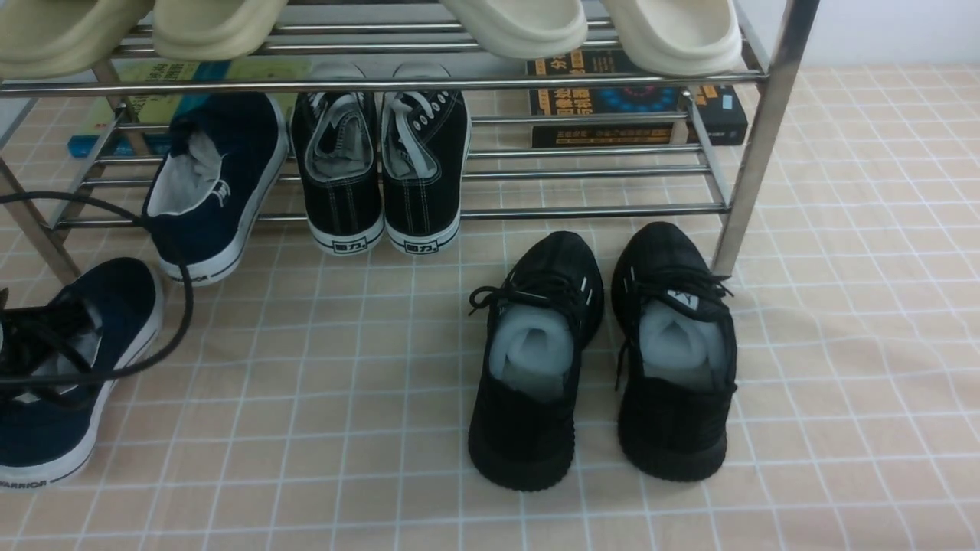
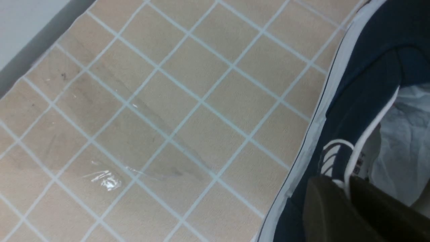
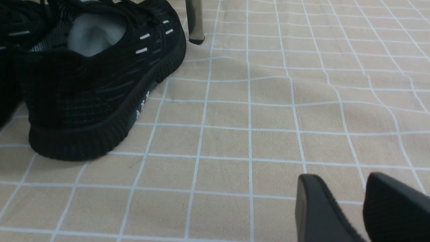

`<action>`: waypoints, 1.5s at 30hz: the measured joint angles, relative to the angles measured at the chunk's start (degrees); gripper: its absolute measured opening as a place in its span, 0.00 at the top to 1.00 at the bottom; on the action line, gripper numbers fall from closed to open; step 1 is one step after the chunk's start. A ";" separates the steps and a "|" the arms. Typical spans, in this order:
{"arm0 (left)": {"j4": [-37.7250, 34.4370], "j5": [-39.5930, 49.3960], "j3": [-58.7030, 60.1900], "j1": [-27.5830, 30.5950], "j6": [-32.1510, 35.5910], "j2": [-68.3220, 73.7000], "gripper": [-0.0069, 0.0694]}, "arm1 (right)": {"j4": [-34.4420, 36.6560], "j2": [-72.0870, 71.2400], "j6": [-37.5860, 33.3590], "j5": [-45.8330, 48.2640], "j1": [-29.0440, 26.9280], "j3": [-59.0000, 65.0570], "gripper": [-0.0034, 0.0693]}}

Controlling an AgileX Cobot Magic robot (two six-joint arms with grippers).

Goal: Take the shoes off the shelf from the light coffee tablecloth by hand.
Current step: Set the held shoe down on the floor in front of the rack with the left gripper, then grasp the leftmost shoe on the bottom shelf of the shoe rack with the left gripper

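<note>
In the front view, one navy slip-on [image 1: 57,436] is on the light grid cloth [image 1: 398,428], in front of the chrome rack [image 1: 367,213] near its left end, with a black cable [image 1: 164,348] passing over it. The other navy slip-on [image 1: 249,145] sits tilted on the rack's lower tier near the left end, its heel past the front tube. Just beside it is the black lace-up pair [image 1: 381,168]. The black knit sneakers [image 1: 605,367] stand on the cloth by the rack's right end. Pale clogs [image 1: 513,27] line the upper tier.

In the left wrist view, the left gripper [image 2: 347,195] is clenched on the side wall of a navy slip-on, at its white-edged opening.

In the right wrist view, the right gripper [image 3: 349,191] is released, its fingers apart above the cloth, near a black knit sneaker.
</note>
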 joint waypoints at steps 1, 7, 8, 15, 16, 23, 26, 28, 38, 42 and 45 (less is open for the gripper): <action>-0.86 0.43 0.00 0.00 1.27 0.00 0.81 | 0.00 0.00 0.00 0.00 0.00 0.00 0.63; -1.31 3.30 -0.54 0.00 3.17 0.00 0.64 | 0.00 0.00 0.00 0.00 0.00 0.00 0.63; -1.59 5.45 -1.45 0.00 3.92 0.00 0.59 | 0.00 0.00 0.00 0.00 0.00 0.00 0.63; -7.00 18.70 -11.91 0.00 19.92 0.00 0.63 | 0.00 0.00 0.00 0.00 0.00 0.00 0.62; -9.17 19.33 -13.40 0.00 22.69 0.00 0.69 | 0.00 0.00 0.00 0.00 0.00 0.00 0.62; -28.61 12.63 -16.66 0.00 32.68 0.00 0.91 | 0.00 0.00 0.00 0.00 0.00 0.00 0.62; -33.78 6.91 -16.66 0.00 33.42 0.00 0.91 | 0.00 0.00 0.00 0.00 0.00 0.00 0.62; -35.44 2.24 -16.66 0.00 33.53 0.00 0.90 | 0.00 0.00 0.00 0.00 0.00 0.00 0.62; -37.48 -7.65 -20.50 0.00 33.47 3.67 0.61 | 0.00 0.00 0.00 0.00 0.00 0.00 0.62; -36.72 -7.49 -27.58 0.00 33.47 10.73 0.40 | 0.00 0.00 0.00 0.00 0.00 0.00 0.62; -34.57 -8.71 -31.41 0.00 33.47 15.32 0.33 | 0.00 0.00 0.00 0.00 0.00 0.00 0.62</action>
